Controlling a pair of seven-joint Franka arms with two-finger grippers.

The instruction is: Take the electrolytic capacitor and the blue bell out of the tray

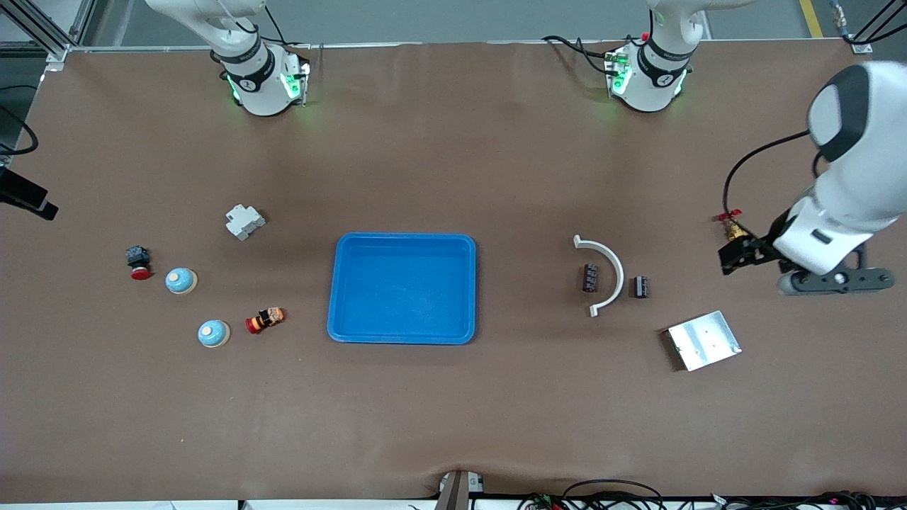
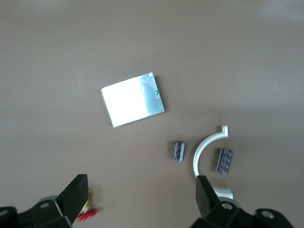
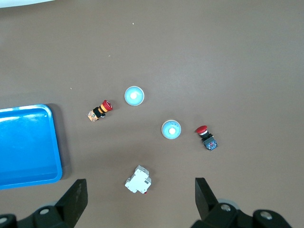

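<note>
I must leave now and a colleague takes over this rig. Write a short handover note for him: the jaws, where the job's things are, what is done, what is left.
Left gripper: jaws open, holds nothing, up over the left arm's end of the table, near the silver plate.
Right gripper: jaws open, holds nothing, over the right arm's end of the table.
Blue tray: mid-table, nothing in it.
Two blue bells lie on the table toward the right arm's end.
Capacitor: I cannot tell which small part it is.
Done: the tray is cleared.
Left: nothing in the tray to remove.

Robot lab: two table-mounted arms
</note>
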